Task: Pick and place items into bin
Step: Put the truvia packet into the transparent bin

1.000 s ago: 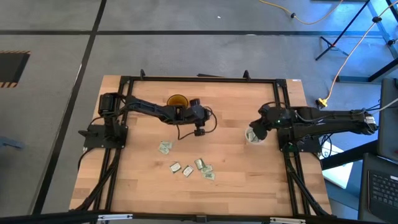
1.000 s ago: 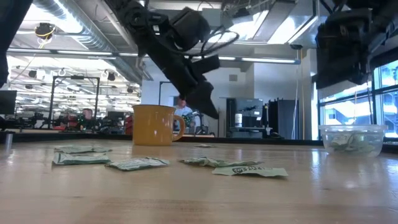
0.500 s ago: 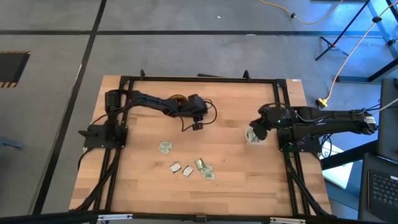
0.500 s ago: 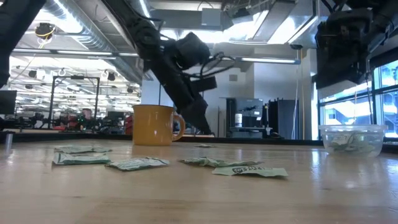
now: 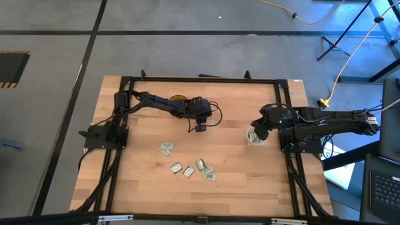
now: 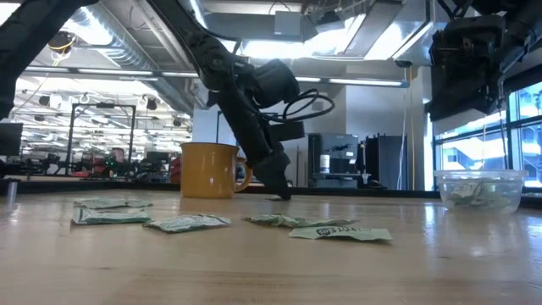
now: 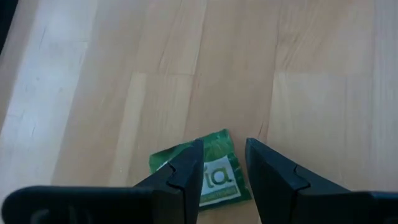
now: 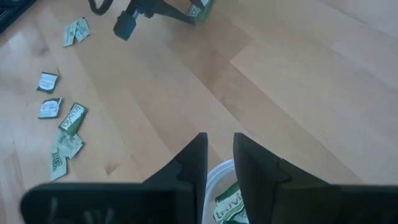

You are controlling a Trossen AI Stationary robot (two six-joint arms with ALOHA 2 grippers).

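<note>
Several pale green and white packets (image 5: 188, 170) lie flat in a loose group on the table's near middle; they also show in the low view (image 6: 186, 223). One lone packet (image 7: 217, 177) lies flat farther back. My left gripper (image 7: 224, 149) is open and down at the table (image 6: 284, 193), its fingertips over this packet. The clear cup (image 6: 478, 188) stands at the right with packets inside (image 8: 231, 205). My right gripper (image 8: 219, 146) hangs just above the cup (image 5: 256, 139), its fingers slightly apart and empty. My left gripper comes at the lone packet slanting down from the table's left. One fingertip (image 7: 189, 165) stands over the packet's middle and the other (image 7: 264, 165) by its edge. The packet lies flat on the table. I cannot tell whether the fingers touch it.
An amber cup with a handle (image 6: 209, 169) stands at the table's far middle, partly under my left arm (image 5: 177, 98). A dark frame runs along the table's edges (image 5: 200, 79). Bare wood lies between the packet group and the clear cup.
My left gripper has come down from about the amber cup's rim height to the table top, ending over the lone packet. Its arm has stretched out along the far side past the amber cup. The packets and the cups have stayed in place.
</note>
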